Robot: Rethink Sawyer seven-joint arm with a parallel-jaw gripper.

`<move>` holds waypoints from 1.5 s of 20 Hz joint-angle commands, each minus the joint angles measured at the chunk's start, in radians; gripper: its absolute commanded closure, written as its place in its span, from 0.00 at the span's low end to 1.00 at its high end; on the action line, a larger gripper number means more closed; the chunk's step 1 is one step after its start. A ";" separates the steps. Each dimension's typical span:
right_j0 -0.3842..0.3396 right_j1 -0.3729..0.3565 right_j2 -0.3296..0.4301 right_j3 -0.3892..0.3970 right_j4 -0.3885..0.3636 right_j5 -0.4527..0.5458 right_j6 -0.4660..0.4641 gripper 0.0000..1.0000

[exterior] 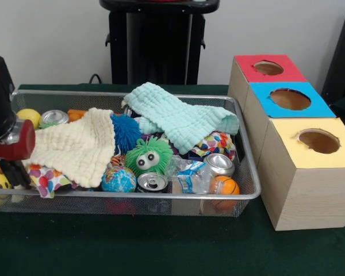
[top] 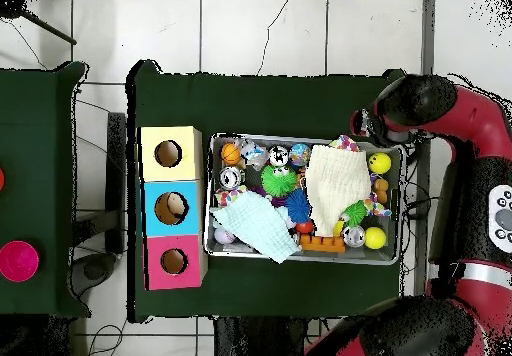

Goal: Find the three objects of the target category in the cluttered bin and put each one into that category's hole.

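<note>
The wire mesh bin (exterior: pixel 250 195) (top: pixel 303 256) stands on the green table, full of clutter. The cream-yellow waffle cloth (exterior: pixel 75 146) (top: pixel 336 180) lies spread over the bin's left half in the front view. One polka-dot cloth (exterior: pixel 45 181) (top: pixel 345 143) peeks out at the front left corner, and another (exterior: pixel 215 141) lies under the mint cloth on the right. My gripper (exterior: pixel 12 172) (top: pixel 368 127) hangs at the bin's left end, beside the first polka-dot cloth. The yellow-topped box's hole (exterior: pixel 318 141) (top: pixel 167 154) is nearest the camera on the right.
A mint-green cloth (exterior: pixel 181 118) drapes across the back right. A green fuzzy toy (exterior: pixel 148 156), a blue spiky ball (exterior: pixel 126 131), a globe ball (exterior: pixel 118 179), cans (exterior: pixel 152 182), a crushed bottle (exterior: pixel 191 175) and small balls fill the bin. The blue-topped (exterior: pixel 290 99) and red-topped (exterior: pixel 268 68) boxes stand behind the yellow one.
</note>
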 commanded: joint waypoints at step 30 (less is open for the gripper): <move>0.025 -0.037 -0.114 0.148 0.048 -0.019 0.005 1.00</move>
